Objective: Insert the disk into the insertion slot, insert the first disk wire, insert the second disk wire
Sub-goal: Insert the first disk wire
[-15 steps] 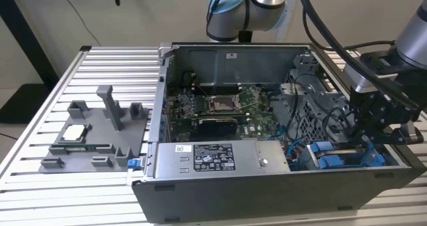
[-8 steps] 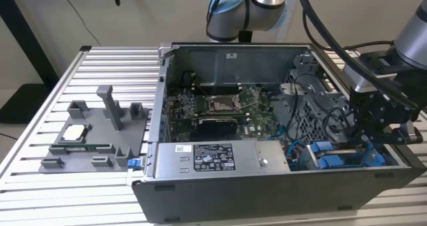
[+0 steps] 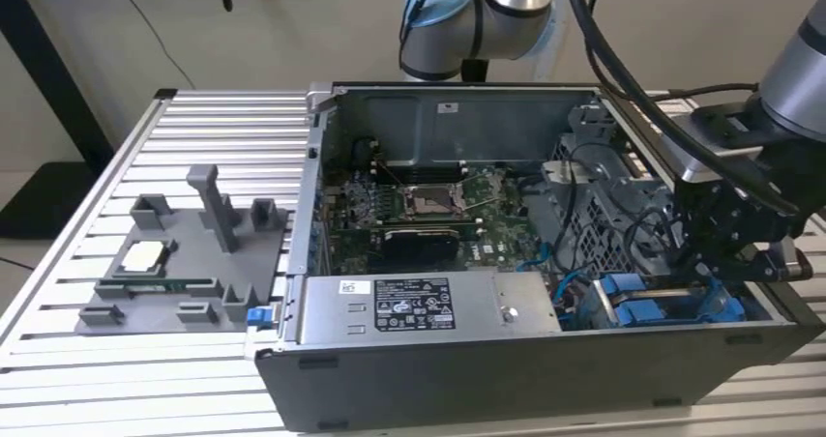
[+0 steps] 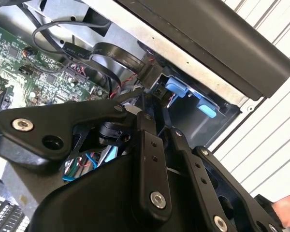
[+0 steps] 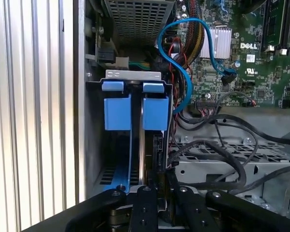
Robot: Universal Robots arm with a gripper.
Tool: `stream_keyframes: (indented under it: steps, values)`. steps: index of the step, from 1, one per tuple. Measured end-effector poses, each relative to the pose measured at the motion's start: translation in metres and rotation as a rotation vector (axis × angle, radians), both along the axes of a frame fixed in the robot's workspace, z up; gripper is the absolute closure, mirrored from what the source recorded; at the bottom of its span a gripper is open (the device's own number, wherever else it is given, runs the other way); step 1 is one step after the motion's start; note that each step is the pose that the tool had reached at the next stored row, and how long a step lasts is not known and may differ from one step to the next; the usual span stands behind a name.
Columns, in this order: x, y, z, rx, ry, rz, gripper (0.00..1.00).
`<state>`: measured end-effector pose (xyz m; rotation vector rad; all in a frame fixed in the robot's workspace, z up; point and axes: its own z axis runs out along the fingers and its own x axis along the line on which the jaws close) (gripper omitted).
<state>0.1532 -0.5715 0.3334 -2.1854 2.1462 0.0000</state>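
One wide metal table (image 3: 220, 137) with long grooves carries all you see. On it lies the PC case (image 3: 516, 384), tipped on its side with its top open, most likely so your arm can reach straight down into it. The robot arm (image 3: 807, 60) leans in from the upper right of the exterior view. At the lower middle of that view sits the grey power-supply box (image 3: 413, 306) with its sticker, and behind it the green motherboard (image 3: 439, 205). At the left of the frame a grey parts tray (image 3: 181, 263) rests on the table, close beside the case.

Now look at the lower right corner of the case. The insertion slot (image 5: 93, 145) is a thin metal bay there. The disk (image 5: 154, 113) sits inside it in its blue carrier, standing on its thin edge. That looks like the only way it fits so narrow a bay. Your gripper (image 3: 703, 275) hangs right over the disk and points down into the slot. The claw is nearly together, but you cannot tell if it is clamped on something.

A blue cable (image 5: 183, 29) loops just beside the bay, and a bunch of black wires (image 5: 222, 154) lies near it. I cannot tell if any wire is plugged into the disk.
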Motion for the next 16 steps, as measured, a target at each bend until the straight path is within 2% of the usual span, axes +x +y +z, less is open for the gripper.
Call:
stream_keyframes:
  steps: [5, 6, 11, 16]
  values:
    - [0.0, 0.0, -0.002, 0.002, 0.0, -0.001, 0.8]
    - [0.0, 0.0, -0.0006, 0.0015, 0.0, -0.001, 0.73]
    - [0.0, 0.0, 0.0123, 0.0017, 0.0006, -0.001, 0.73]
    - [0.0, 0.0002, 0.022, 0.0015, 0.0006, -0.001, 0.73]
